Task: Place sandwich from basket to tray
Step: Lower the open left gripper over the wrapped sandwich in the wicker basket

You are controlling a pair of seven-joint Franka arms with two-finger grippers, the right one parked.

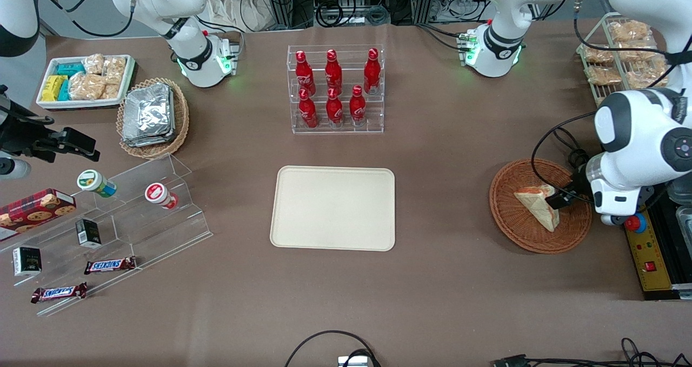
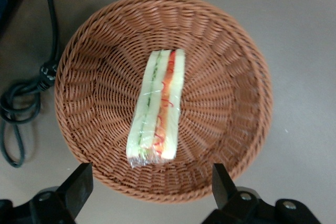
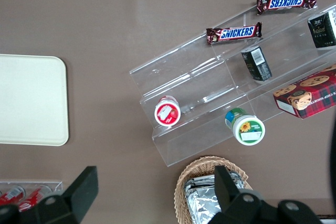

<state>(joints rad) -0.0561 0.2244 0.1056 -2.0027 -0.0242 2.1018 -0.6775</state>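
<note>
Wicker basket (image 1: pixel 540 206): reddish-brown, round, sitting toward the working arm's end of the table.
Sandwich (image 1: pixel 537 207): lying inside the basket, wrapped in clear film, red and green filling along its edge (image 2: pixel 157 107).
Gripper (image 2: pixel 149 182): hovering over the basket, fingers (image 2: pixel 79 182) spread wide, nothing between them.
Tray (image 1: pixel 333 207): cream, flat, mid-table, well apart from the basket, nearer the front camera than the red bottles (image 1: pixel 333 88).
</note>
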